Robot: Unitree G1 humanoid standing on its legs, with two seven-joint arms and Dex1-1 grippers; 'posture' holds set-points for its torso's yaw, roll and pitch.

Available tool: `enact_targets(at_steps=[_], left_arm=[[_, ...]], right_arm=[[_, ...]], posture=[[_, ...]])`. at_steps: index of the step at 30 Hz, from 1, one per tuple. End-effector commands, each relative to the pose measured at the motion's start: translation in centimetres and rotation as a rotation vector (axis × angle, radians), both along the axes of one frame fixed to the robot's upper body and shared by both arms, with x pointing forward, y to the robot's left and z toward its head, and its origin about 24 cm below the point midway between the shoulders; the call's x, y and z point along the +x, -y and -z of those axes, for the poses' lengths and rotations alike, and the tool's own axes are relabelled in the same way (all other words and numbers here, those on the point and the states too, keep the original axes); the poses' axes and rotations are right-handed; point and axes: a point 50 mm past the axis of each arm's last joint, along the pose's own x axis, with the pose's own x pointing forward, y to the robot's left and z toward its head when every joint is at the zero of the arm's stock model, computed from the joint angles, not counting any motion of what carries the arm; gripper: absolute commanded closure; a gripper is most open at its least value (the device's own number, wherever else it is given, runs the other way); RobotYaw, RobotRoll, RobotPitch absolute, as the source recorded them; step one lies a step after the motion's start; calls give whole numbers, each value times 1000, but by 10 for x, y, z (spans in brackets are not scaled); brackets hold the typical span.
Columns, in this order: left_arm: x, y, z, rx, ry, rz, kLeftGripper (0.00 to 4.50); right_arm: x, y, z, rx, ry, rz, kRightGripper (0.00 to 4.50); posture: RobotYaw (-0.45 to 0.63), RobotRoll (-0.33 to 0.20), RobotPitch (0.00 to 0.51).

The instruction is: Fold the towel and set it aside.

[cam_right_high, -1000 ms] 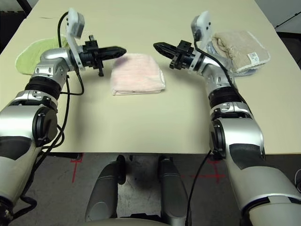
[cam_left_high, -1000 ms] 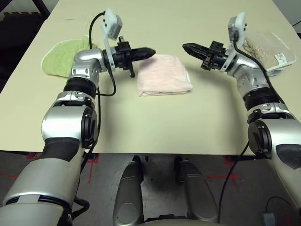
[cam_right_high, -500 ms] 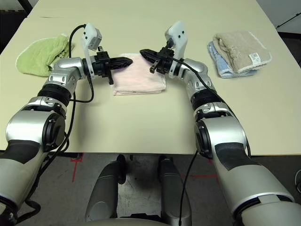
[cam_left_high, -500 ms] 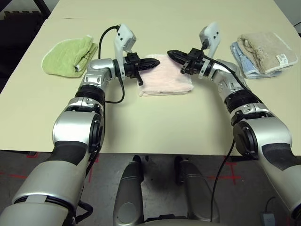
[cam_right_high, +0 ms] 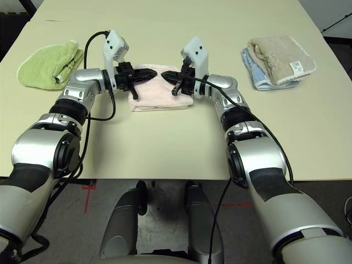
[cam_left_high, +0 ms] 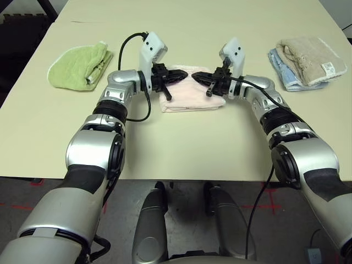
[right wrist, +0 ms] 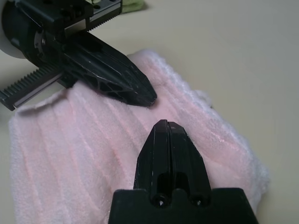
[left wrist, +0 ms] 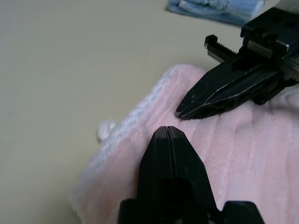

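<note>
The pale pink towel [cam_left_high: 191, 99] lies folded into a small rectangle at the middle of the table, its white trim along the far edge [left wrist: 135, 114]. My left gripper [cam_left_high: 185, 73] is shut and empty, its tip over the towel's far part. My right gripper [cam_left_high: 194, 77] is likewise shut and empty, pointing at the left one. The two tips nearly meet just above the pink cloth. The left wrist view has my own shut tip [left wrist: 167, 129] with the right gripper [left wrist: 181, 113] a little beyond it; in the right wrist view the towel [right wrist: 65, 144] spreads under both.
A bunched lime-green cloth [cam_left_high: 80, 66] lies at the far left of the table [cam_left_high: 192, 146]. At the far right a folded beige towel [cam_left_high: 308, 52] rests on a light-blue one [cam_left_high: 279, 71]. Bare tabletop runs from the pink towel to the front edge.
Both arms swung inward from either side of the towel. The shut grippers now hang over it with their tips almost touching. The towel has stayed where it was.
</note>
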Motion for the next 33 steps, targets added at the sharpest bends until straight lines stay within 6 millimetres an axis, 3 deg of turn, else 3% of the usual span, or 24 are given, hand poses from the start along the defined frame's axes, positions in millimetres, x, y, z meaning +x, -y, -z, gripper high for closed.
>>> enact_targets(at_steps=[1,11,27,30,33], left_arm=[[-1,-5,16,46,-58,-16,4440],[0,-21,17,67,-78,-86,4440],[1,-24,15,26,-70,-129,4440],[-1,-26,8,-5,-64,-80,4440],[-6,-31,-7,-61,-51,32,4440]], right_arm=[[3,3,13,-50,-58,76,4500],[7,31,19,-58,-102,221,4500],[-1,61,18,25,-95,186,4500],[-3,64,12,59,-66,176,4500],[-7,68,-8,184,22,105,4500]], posture=[[-25,0,261],[-24,0,256],[-52,0,257],[-52,0,256],[-52,0,256]])
